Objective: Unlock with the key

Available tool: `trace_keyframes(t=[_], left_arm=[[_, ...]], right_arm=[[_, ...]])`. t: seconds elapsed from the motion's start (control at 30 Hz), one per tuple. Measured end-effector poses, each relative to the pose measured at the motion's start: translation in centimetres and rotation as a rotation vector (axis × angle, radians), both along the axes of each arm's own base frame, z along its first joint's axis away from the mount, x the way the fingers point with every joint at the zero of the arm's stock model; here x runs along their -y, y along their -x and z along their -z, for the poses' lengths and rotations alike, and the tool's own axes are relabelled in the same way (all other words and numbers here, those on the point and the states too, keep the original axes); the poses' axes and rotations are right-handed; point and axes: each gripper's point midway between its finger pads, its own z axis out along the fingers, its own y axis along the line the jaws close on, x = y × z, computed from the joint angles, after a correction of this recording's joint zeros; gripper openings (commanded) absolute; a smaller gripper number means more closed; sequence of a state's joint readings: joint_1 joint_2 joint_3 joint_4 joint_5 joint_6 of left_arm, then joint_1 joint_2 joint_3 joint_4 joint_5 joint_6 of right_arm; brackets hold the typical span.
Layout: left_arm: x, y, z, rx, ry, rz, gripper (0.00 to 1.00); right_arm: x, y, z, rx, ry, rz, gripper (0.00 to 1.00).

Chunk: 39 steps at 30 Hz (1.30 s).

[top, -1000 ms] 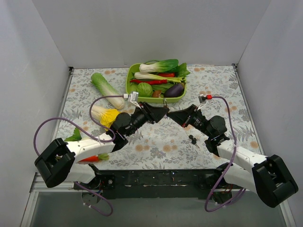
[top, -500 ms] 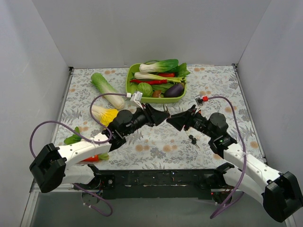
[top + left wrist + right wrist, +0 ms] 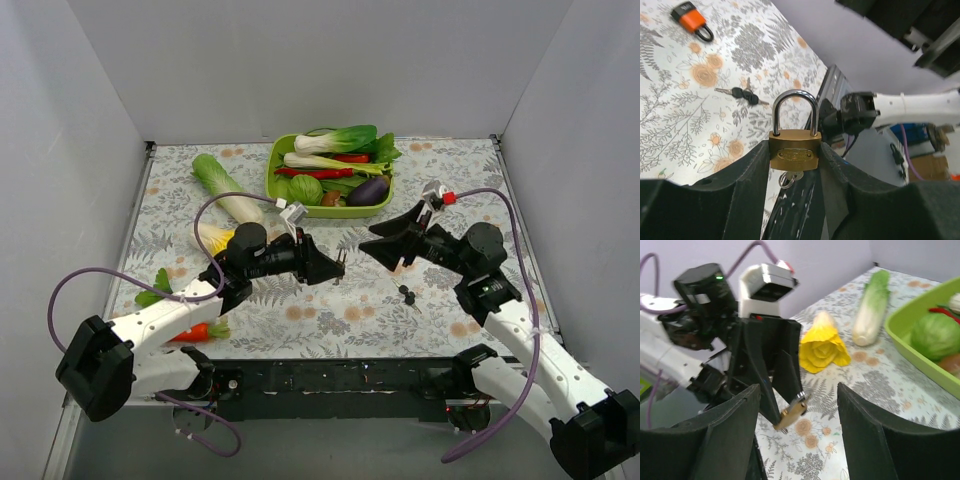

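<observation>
My left gripper [image 3: 333, 265] [image 3: 794, 152] is shut on the body of a brass padlock [image 3: 794, 150] [image 3: 341, 266] [image 3: 791, 413], holding it above the table with its silver shackle closed. A small silver key with a ring [image 3: 789, 178] sticks out of the padlock's underside. My right gripper [image 3: 380, 248] [image 3: 799, 388] stands open and empty, a short way right of the padlock. The black-headed key [image 3: 405, 293] [image 3: 746, 95] lies on the table with another, below the right gripper.
An orange-and-black padlock [image 3: 691, 17] lies on the flowered cloth beyond the keys. A green tray [image 3: 275, 180] [image 3: 905, 335] of vegetables sits at the back. A napa cabbage [image 3: 225, 187] [image 3: 870, 310] and a yellow cabbage [image 3: 220, 243] [image 3: 822, 347] lie left; a carrot [image 3: 195, 335] lies near the front.
My right gripper has opened and drawn back to the right, away from the padlock. My left gripper has carried the padlock slightly nearer and lower.
</observation>
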State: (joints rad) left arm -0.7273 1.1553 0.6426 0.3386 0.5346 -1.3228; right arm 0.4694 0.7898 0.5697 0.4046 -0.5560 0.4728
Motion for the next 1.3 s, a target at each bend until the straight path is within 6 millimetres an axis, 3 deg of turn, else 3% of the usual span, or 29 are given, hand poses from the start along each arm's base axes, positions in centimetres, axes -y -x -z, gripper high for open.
trace_keyframes(t=[0.2,0.43,0.77,1.3], left_arm=[[-0.5,2.6,0.6,0.036,-0.020,0.189,0.00],[-1.1,4.6,0.5,0.043,0.008,0.369,0.00],[-2.1,5.8,-0.7,0.045,0.069,0.494,0.00],[-2.8,5.0,-1.0,0.053,0.094,0.479,0.00]], right_arm=[[-2.2,1.8,-2.5,0.069,0.032,-0.253,0.68],[-3.5,2.6,-0.8,0.029,0.114,-0.432,0.68],[-5.3,4.9,2.2,-0.041,0.168,-0.568,0.67],[-6.4,5.8,3.6,-0.074,0.207,-0.604,0.51]])
